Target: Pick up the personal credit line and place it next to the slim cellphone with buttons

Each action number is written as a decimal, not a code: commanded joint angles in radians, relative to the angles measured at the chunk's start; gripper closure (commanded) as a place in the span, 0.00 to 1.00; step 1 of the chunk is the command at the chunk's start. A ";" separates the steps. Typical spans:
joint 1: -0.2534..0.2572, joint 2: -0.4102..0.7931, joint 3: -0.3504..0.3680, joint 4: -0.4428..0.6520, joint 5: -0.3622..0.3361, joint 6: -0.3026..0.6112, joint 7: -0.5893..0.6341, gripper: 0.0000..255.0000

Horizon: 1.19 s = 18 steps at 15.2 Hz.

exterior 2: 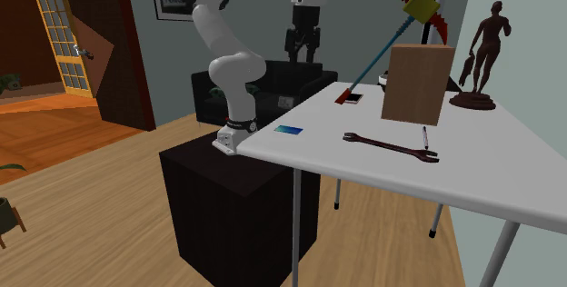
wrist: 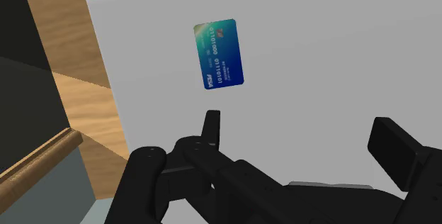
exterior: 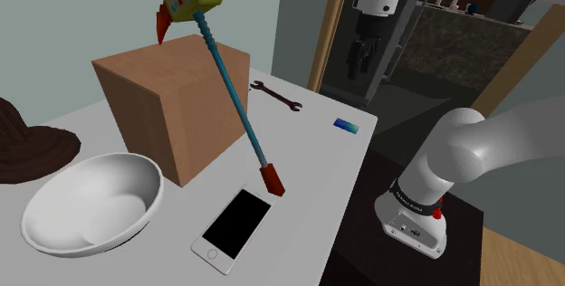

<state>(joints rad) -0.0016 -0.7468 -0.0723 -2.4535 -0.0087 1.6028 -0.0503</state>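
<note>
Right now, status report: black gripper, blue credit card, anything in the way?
Black gripper open, hanging above the white table. Blue-green credit card flat, untouched. Dark wrench lies well aside.

Blue-green card [wrist: 219,53], white digits — white table [wrist: 340,59] — black gripper [wrist: 297,123].

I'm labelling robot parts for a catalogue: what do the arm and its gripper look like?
The arm has rounded glossy white segments with dark bands at the joints; a small red dot marks the lowest segment near its base. The gripper is all black, with two flat, squared fingers on a blocky body.
</note>
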 commanded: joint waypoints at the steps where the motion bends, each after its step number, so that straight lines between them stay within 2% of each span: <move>1: 0.000 0.000 0.000 0.000 0.000 0.000 0.000 0.00; 8: -0.015 -0.060 -0.061 -0.243 -0.078 0.160 -0.122 0.00; 14: -0.051 -0.055 -0.131 -0.419 -0.172 0.325 -0.229 0.00; 18: -0.057 -0.040 -0.141 -0.458 -0.185 0.379 -0.232 0.00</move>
<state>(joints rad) -0.0591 -0.7954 -0.2114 -2.8999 -0.1910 1.9612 -0.2831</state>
